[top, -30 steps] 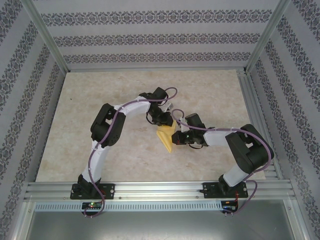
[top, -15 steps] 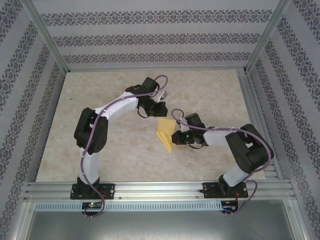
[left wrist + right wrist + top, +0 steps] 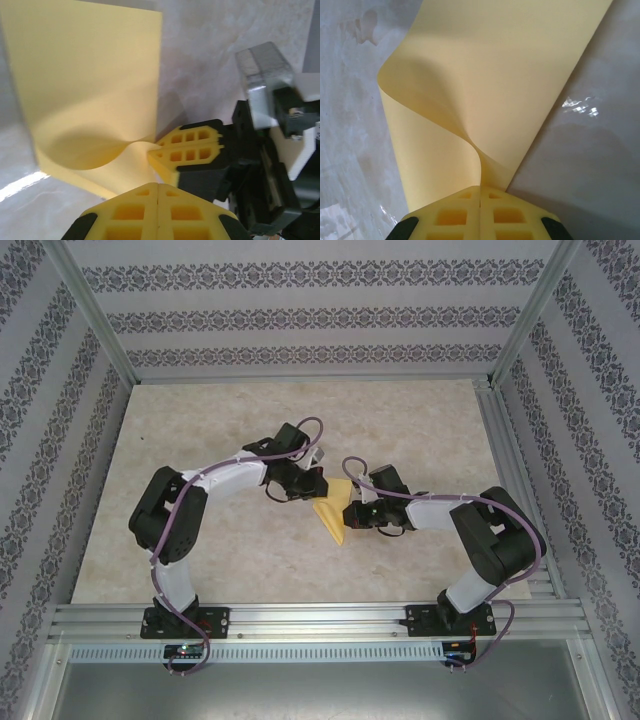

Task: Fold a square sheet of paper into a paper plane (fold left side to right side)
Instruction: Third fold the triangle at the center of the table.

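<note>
From above we see the sheet of paper [image 3: 330,516] on the table [image 3: 200,440], between left gripper [image 3: 313,486] and right gripper [image 3: 351,514]. Left wrist: left gripper [image 3: 157,186] clenched, empty, near the sheet [image 3: 90,75]. Right wrist: right gripper [image 3: 480,189] pinching its curled edge

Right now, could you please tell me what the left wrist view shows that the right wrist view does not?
Left wrist view: the right tool from outside, pinching a lifted edge of the sheet of paper, its black wrist behind it; the left tool shut at the picture's bottom. Right wrist view: that lifted edge curling up into the right tool's closed grip, and bright glare on the table. Both: the yellow sheet lying on the marbled table with one edge raised in the right tool's pinch.
</note>
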Available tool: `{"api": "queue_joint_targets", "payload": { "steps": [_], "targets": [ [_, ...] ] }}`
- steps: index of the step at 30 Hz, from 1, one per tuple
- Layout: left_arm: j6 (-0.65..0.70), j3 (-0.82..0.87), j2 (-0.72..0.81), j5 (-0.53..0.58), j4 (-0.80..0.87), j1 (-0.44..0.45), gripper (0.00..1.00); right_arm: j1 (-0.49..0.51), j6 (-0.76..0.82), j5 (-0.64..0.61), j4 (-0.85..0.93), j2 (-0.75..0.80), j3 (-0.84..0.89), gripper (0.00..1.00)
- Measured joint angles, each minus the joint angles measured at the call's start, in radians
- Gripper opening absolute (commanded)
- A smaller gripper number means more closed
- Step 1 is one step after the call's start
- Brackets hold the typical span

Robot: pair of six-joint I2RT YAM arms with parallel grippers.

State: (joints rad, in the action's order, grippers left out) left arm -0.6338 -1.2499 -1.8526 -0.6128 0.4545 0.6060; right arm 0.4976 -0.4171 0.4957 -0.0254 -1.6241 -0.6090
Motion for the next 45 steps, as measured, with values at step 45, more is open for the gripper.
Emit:
{"api": "queue_joint_targets", "payload": {
  "steps": [45],
  "targets": [
    [-0.051, 0.080, -0.109, 0.076, -0.051, 0.097, 0.05, 0.006, 0.000, -0.004, 0.011, -0.010, -0.016, 0.00]
  ]
}}
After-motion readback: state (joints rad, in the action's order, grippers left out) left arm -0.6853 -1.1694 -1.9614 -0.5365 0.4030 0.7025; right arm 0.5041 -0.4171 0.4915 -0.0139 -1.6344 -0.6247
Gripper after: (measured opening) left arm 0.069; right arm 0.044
